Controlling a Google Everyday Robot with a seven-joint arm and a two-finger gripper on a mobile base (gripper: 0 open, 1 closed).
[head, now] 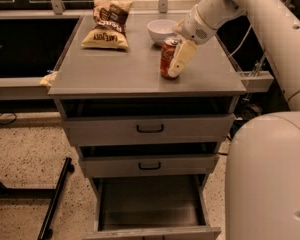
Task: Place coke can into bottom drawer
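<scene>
Camera view, and Sam asks: "Where is the coke can [166,60]?"

Mia: "It is a bit above the middle of the frame. It stands up straight on the grey cabinet top [115,74]."

Sam: "What does it look like?"

Mia: "It is small and red-orange. It has a silver rim on top and some pale writing on its side."

Sam: "What is near it?"

Mia: "A white bowl [161,30] sits just above it in the frame. A bag of chips [107,24] lies in the upper left, well apart from the can."

Sam: "Where is the gripper [180,60]?"

Mia: "It is at the can's right side, and part of it is in front of the can. It hangs from the white arm [225,6] that comes down from the upper right."

Sam: "Is the gripper open or closed?"

Mia: "It is open."

Sam: "And the bottom drawer [150,204]?"

Mia: "It is at the bottom middle of the frame, pulled out. Its grey walls and floor show. The can is up on top, not in it."

Sam: "What about the two upper drawers?"

Mia: "The top drawer [150,129] and the middle drawer [150,165] each have a black handle. Each sticks out just a little."

Sam: "What is the big white shape in the lower right?"

Mia: "That is the robot's body [270,179]."
</scene>
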